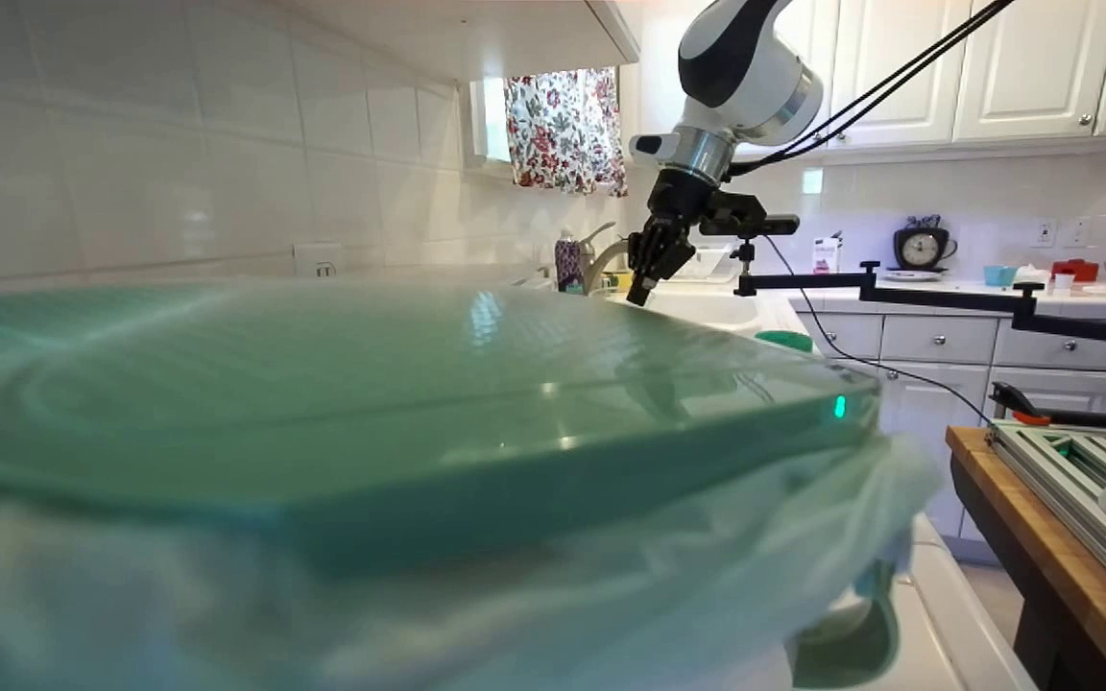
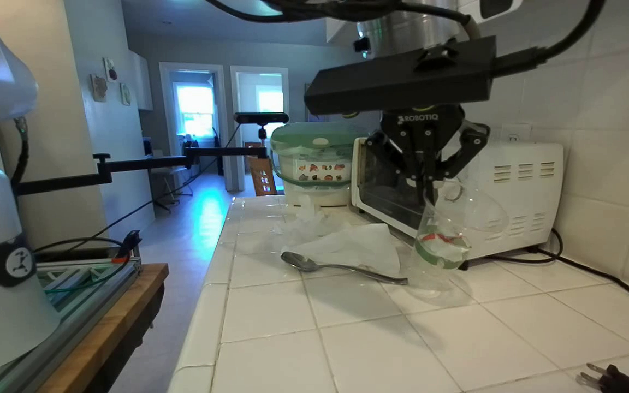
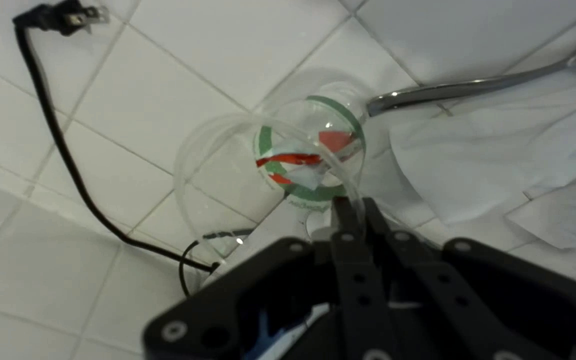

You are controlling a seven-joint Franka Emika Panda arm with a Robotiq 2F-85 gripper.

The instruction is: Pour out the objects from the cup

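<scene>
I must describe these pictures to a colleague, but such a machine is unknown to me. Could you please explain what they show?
The machine is a robot arm; the pincer is the black, two-fingered part at its end. Two pictures look on from outside; the third comes from a wrist camera looking down past the pincer. The pincer grips the rim of a clear cup with a green band; red and whitish pieces appear inside. On the white tiled counter lie a spoon, white sheets and a black plug. The big green lid belongs to a container.

Tiled counter (image 2: 358,349) carries spoon (image 2: 342,267), paper (image 2: 355,245), toaster oven (image 2: 527,191)
</scene>
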